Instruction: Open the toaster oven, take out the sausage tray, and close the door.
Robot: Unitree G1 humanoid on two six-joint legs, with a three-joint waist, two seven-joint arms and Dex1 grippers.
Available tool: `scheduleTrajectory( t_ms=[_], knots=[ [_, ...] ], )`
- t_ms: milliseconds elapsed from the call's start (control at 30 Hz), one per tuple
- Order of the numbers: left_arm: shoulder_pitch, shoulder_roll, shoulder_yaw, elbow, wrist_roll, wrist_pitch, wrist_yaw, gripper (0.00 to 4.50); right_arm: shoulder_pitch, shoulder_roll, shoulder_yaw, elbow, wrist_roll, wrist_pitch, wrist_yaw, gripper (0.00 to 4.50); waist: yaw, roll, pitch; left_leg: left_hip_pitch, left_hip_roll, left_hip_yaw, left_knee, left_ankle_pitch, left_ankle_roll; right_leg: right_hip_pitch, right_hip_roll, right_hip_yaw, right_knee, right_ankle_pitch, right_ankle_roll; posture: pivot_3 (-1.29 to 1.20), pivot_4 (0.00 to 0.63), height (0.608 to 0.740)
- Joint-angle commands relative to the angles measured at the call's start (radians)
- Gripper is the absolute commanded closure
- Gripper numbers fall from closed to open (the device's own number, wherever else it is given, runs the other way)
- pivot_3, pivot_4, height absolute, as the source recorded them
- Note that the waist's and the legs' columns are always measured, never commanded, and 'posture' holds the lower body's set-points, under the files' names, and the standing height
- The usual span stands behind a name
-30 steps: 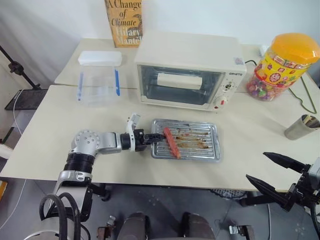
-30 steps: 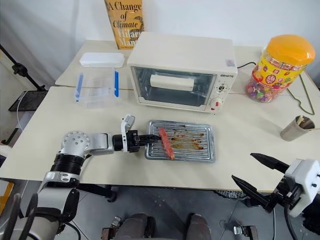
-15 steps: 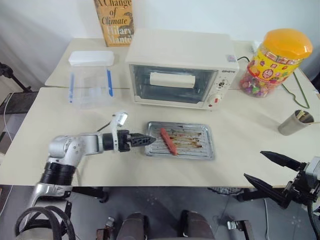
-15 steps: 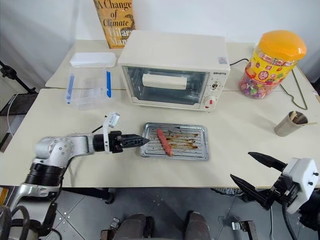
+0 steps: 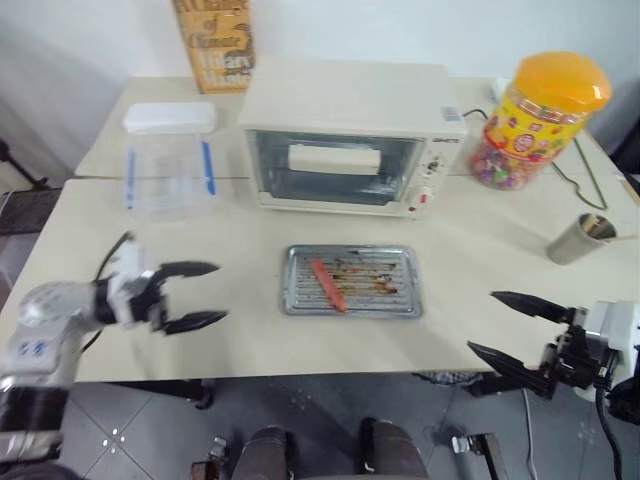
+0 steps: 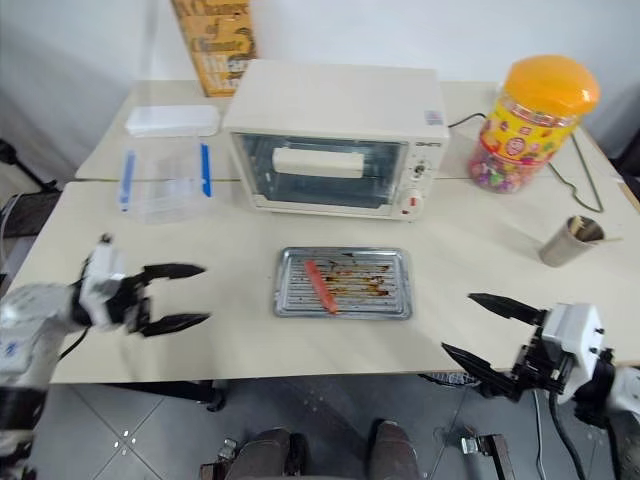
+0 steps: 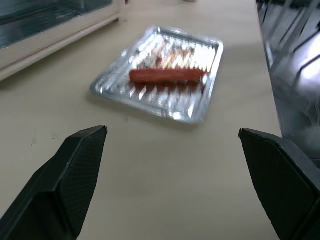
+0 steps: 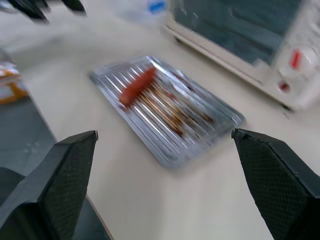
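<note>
**Sizing up the tray out on the table, oven shut**

Looking over my arms, I see the sausage tray (image 5: pixel 351 281) flat on the table (image 5: pixel 480 260), just in front of the toaster oven (image 5: pixel 350 135) and apart from it. Its long axis runs left to right, parallel to the oven's front. The single sausage (image 5: pixel 328 284) lies on the left part of the tray, slanted across the ridges, its far end toward the oven and its near end angled right.

I judge the tray thin, stiff and light, with a raised rim that makes the natural pinch point; a short end rim would suit either arm. Grease on the ridges could make it slick, and the sausage would roll if I tilted it.

The door (image 5: pixel 335 165) looks closed, its bar handle (image 5: pixel 333 157) against the glass, so the task reads as essentially finished.

My left gripper (image 5: pixel 192 296) hovers above the table's left part, well apart from the tray, jaws spread wide and empty. My right gripper (image 5: pixel 515 325) hangs off the near right edge, jaws equally spread, holding nothing.
</note>
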Motion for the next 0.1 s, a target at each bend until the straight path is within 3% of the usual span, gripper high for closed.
scheduleTrajectory(
  t_ms=[33,100],
  knots=[
    [-0.007,-0.02,0.055,-0.014,-0.003,-0.086,0.004,0.02,-0.03,0.005,0.004,0.011,0.051,0.001,0.01,0.0,0.007,-0.001,0.001,0.0,0.0,0.0,0.001,0.0,0.0,0.0,0.0,-0.001,0.0,0.0,0.0,0.0,0.15,0.74],
    [-0.008,-0.035,0.055,-0.03,-0.014,-0.056,0.034,0.02,-0.044,0.019,0.018,0.026,0.028,-0.035,0.013,0.0,0.014,-0.001,0.001,-0.001,-0.001,-0.002,0.002,0.0,0.0,0.001,0.0,-0.001,0.0,0.0,0.0,0.0,0.15,0.74]
  ],
)
